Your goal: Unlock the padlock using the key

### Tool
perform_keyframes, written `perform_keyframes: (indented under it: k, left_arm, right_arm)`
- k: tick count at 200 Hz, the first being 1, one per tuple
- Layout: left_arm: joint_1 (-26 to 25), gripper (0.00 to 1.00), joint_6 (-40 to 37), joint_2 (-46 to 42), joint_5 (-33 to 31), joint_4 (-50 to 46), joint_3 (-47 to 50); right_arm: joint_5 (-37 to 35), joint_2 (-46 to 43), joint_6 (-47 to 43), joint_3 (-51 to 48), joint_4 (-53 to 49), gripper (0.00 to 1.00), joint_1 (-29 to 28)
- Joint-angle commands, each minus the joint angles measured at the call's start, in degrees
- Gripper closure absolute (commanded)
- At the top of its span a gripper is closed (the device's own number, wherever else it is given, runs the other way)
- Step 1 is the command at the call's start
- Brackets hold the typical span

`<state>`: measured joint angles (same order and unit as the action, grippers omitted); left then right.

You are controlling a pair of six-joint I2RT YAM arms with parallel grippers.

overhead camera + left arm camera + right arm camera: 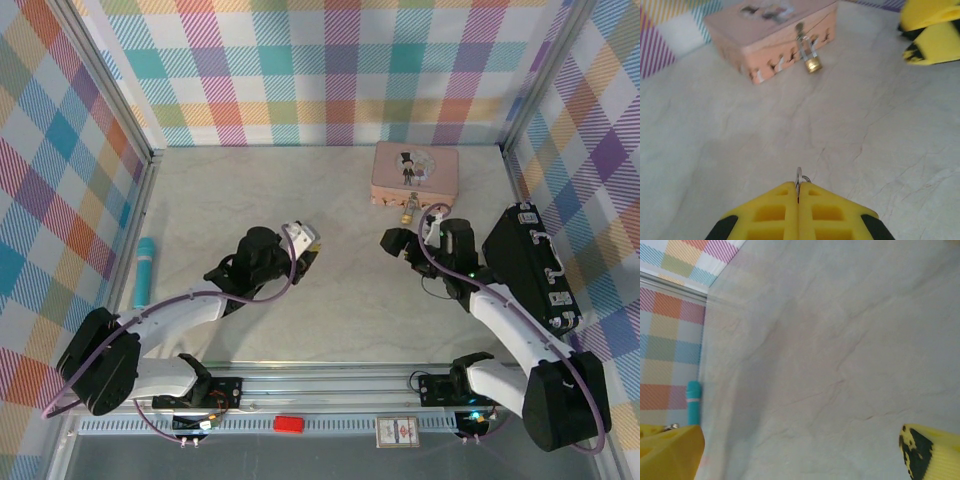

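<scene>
We find the padlock (813, 64) hanging at the front wall of the pink tin (765, 35), on the far right part of the table (330, 320). Its long axis runs from the tin's front toward the near edge. The thin silver shackle sits up at the tin's clasp and the small brass-gold body is lowest, down by the table. In the left wrist view it tilts a little to the right. We cannot tell whether the body touches the table, or whether the shackle is latched.

The key (799, 176) is pinched in the left gripper (798, 187), whose yellow fingers are pressed together with no gap. A thin silvery loop pokes out of the tips, pointing forward along the fingers, well apart from the padlock. The blade is hidden.

The right gripper (799, 437) has its fingers spread wide over bare table, holding nothing. A teal cylinder (145, 272) lies by the left wall.
</scene>
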<state>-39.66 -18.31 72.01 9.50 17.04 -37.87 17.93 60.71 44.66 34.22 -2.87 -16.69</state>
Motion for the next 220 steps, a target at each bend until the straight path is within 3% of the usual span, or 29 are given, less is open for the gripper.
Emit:
perform_keyframes:
  k: [1,59,148,220]
  left_arm:
    - [-1.75,1.00,-6.57,-0.77,2.64,4.95,1.56]
    - [-5.88,1.00,-13.54,0.04,-1.45,7.60,2.95]
    - [-11.99,1.00,-21.10,0.75,-16.83,17.55,9.71]
    - [-13.34,1.00,-21.04,-0.88,-17.94,21.79,13.04]
  right_arm:
    - [2.63,-0.78,12.08,1.81,-5.38,0.02,-3.90]
    - [1.42,-3.66,22.20,3.57,-5.19,0.10,-8.89]
    - [-1.72,-1.89,29.31,3.95,-5.55,0.16,-12.52]
    - [-4.62,2.39,35.68,3.97,-3.22,0.22,-17.26]
